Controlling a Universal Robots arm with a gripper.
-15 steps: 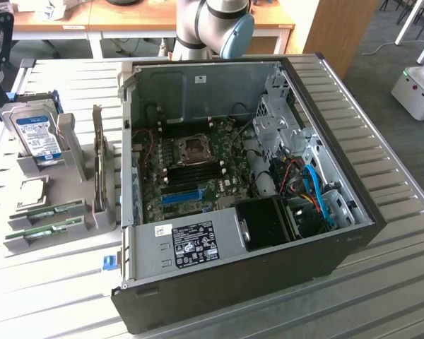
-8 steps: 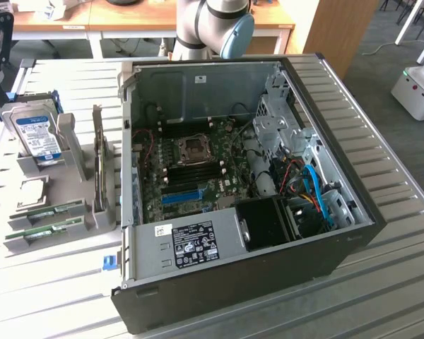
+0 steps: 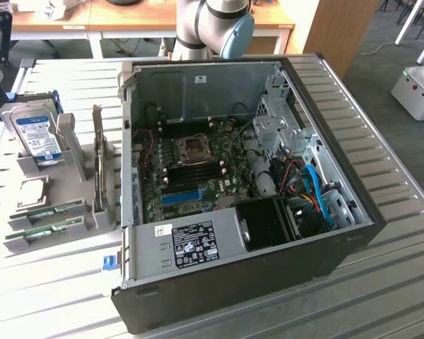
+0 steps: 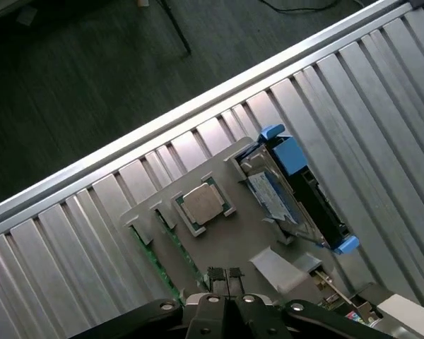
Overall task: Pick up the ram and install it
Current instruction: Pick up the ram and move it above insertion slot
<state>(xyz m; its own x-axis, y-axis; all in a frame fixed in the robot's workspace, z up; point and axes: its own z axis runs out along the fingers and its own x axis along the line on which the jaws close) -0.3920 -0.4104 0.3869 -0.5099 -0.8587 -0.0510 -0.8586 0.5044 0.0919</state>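
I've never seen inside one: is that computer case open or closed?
Open. The computer case lies on its side with no side panel, so the motherboard and cables are exposed.

The ram (image 3: 46, 210) lies in a tray (image 3: 103, 216) beside the case (image 3: 233, 282).
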